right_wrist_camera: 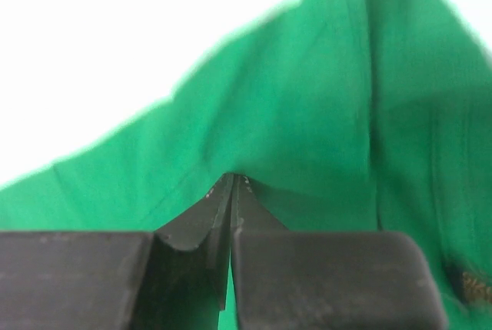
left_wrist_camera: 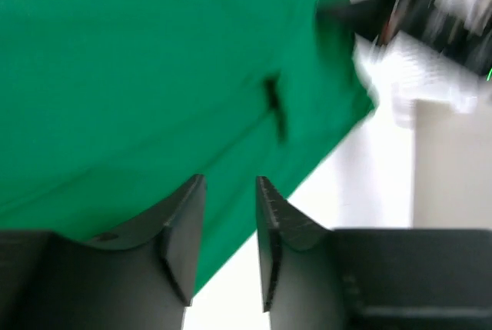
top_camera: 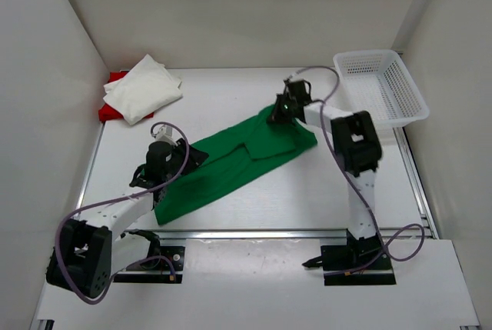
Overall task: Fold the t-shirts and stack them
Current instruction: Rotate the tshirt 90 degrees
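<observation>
**At right gripper (right_wrist_camera: 233, 180): folding step under way**

Jaws together, pinching the far end of the green soft cloth t-shirt (top_camera: 231, 165), lying slantwise mid-table, partly folded. Left gripper (left_wrist_camera: 231, 184): jaws apart, empty, over its near end. White folded cloth t-shirt (top_camera: 142, 88) sits on the red cloth t-shirt (top_camera: 115, 78), far-left corner. Next, I judge: left must pinch before both fold.

Basket on table
A white mesh basket (top_camera: 411, 91) sits at two o'clock on the white table (top_camera: 231, 91).
</observation>
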You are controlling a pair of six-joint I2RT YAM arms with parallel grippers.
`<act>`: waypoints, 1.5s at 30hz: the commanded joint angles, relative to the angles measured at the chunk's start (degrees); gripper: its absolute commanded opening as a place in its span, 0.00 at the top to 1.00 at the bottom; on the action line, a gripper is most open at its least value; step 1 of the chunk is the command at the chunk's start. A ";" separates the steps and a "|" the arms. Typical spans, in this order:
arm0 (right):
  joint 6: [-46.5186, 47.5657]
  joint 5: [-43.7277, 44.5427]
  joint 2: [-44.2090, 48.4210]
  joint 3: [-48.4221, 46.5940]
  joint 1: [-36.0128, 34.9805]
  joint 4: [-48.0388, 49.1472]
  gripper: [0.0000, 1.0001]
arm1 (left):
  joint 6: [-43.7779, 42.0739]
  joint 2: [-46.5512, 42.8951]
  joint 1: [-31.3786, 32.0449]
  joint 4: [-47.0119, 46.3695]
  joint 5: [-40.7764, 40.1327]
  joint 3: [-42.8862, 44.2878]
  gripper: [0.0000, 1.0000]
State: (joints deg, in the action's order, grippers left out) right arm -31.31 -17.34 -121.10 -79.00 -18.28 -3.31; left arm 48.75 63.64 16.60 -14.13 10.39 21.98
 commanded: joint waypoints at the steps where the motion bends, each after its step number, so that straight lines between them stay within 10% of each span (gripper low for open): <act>1: 4.40 -4.89 -15.34 -29.25 -2.10 -15.00 1.00 | -5.33 -1.84 -0.86 9.73 -1.61 0.35 0.55; 7: 10.12 -7.34 -33.66 -82.11 -2.99 -36.74 1.00 | -9.99 0.87 4.39 13.77 -1.43 2.71 0.58; 14: 21.90 3.27 -3.23 -56.38 -5.71 -38.01 1.00 | -10.78 0.26 7.04 12.91 -0.38 3.16 0.62; 20: 16.73 6.54 20.96 -6.37 -4.32 -12.55 1.00 | -10.70 0.70 8.00 12.20 0.42 4.12 0.66; 29: 12.33 2.75 23.80 17.90 2.11 -4.35 1.00 | -10.61 2.55 9.06 10.45 2.88 5.35 0.66; 37: 11.09 0.91 13.10 14.16 4.31 -3.89 1.00 | -10.52 4.04 9.86 10.96 3.14 7.47 0.67; 45: 13.19 -2.44 -12.10 -29.88 3.78 -20.02 1.00 | -11.83 6.23 7.66 12.89 4.29 11.76 0.67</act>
State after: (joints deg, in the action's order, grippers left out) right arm -19.66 -19.62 -126.98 -92.25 -14.59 -16.40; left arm 38.41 70.00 25.50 -1.91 13.30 29.89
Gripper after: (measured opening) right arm 0.004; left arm 0.331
